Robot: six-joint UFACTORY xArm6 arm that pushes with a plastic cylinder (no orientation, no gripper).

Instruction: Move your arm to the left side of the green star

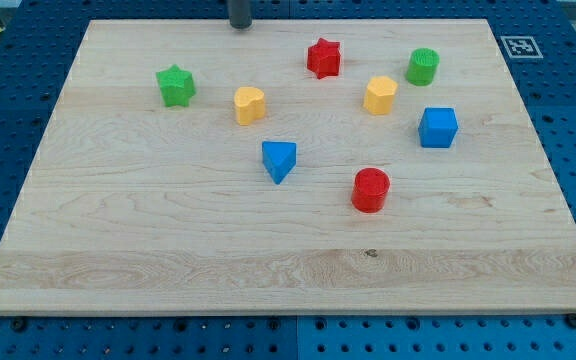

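Green star (175, 86) sits well left-below my tip (240, 26); no hand shows.

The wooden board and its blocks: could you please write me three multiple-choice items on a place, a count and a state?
1. Where is my tip?
A. top edge of the board
B. bottom edge
C. beside the blue cube

2. How many red blocks are there?
A. one
B. two
C. three

3. Is my tip touching the green star?
A. pressing it
B. apart from it
C. resting on top of it

Answers:
1 A, the rod ends at the top edge.
2 B, red star and red cylinder.
3 B, bare wood lies between them.
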